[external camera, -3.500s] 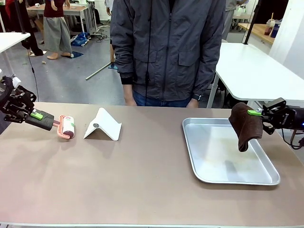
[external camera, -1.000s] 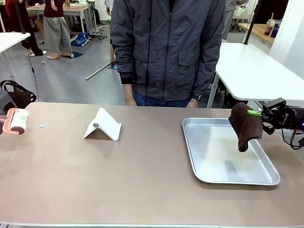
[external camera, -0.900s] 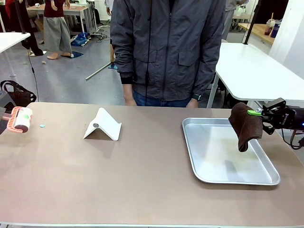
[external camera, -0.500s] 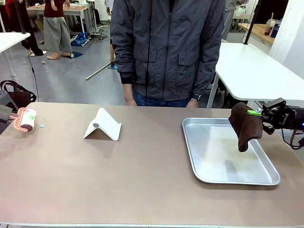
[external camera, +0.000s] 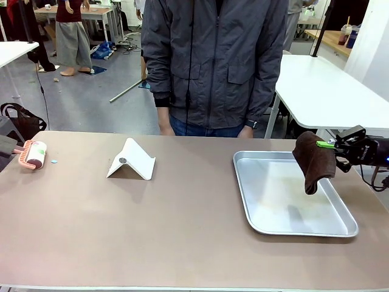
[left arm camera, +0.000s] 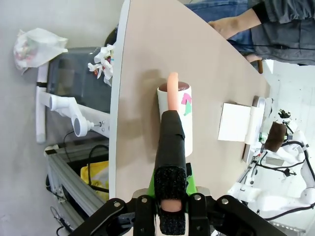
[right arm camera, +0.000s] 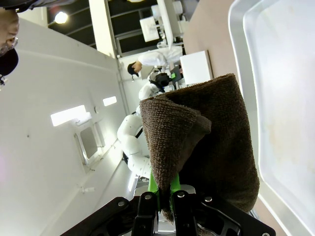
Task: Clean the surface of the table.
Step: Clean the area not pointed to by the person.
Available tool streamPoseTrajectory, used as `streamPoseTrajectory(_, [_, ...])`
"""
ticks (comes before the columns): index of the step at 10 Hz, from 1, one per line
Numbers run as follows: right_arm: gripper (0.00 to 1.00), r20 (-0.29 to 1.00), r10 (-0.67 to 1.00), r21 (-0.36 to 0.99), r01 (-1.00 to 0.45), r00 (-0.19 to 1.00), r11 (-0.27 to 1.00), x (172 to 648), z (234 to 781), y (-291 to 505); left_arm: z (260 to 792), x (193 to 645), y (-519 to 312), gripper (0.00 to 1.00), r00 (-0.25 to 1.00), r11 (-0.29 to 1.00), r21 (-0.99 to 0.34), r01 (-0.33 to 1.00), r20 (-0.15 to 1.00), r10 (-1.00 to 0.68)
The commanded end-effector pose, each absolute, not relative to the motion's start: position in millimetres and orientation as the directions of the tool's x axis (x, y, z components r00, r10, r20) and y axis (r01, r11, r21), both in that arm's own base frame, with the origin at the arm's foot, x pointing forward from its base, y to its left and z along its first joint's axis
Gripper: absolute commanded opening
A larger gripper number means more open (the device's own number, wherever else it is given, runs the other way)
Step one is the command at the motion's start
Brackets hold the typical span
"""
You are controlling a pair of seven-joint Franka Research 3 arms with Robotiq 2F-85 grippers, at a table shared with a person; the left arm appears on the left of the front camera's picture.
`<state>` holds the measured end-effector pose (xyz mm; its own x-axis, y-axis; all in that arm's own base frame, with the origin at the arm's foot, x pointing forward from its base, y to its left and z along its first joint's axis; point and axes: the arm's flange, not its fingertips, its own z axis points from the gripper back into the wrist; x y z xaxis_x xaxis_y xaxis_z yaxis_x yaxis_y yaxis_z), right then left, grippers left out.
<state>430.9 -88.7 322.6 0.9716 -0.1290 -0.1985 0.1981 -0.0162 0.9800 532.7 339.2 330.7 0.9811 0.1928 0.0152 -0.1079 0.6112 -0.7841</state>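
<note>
The surface [external camera: 182,231] runs across the whole front view, brown and mostly bare, with a person [external camera: 213,61] standing at its far side. At its far-left corner I see the lint roller [external camera: 33,154], with a small blue scrap [external camera: 53,161] lying just beside it. From here I cannot tell whether the roll touches the surface.

The left wrist view adds the grip. My left fingers [left arm camera: 146,209] are clamped on the roller's black handle [left arm camera: 170,147], with green pads on both sides of it. The roll [left arm camera: 177,118] lies close to the edge of the surface and has pink and green bits stuck to it. Farther along is the white folded stand [left arm camera: 235,122], which the front view places left of centre [external camera: 132,160]. The person's hand [left arm camera: 226,27] shows at the far edge.

On the right, my right fingers [external camera: 326,145] hold a brown cloth [external camera: 314,161] over the right part of the metal tray [external camera: 292,194]. Its lower end looks clear of the tray floor. The right wrist view shows the fingers [right arm camera: 146,204] pinched shut on a fold of the cloth [right arm camera: 216,157], with the tray [right arm camera: 280,98] beyond.
</note>
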Motion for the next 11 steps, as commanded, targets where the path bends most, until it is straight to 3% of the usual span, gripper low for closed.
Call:
streamPoseTrajectory(1, [0.0, -0.193, -0.128, 0.981, 0.192, 0.973, -0.019, 430, 325, -88, 326, 542, 340, 0.22, 0.974, 0.617, -0.774, -0.141, 0.005, 0.229])
streamPoseTrajectory(11, [0.0, -0.193, -0.128, 0.981, 0.192, 0.973, -0.019, 430, 325, -88, 304, 574, 263, 0.22, 0.99, 0.647, -0.751, -0.127, -0.058, 0.128])
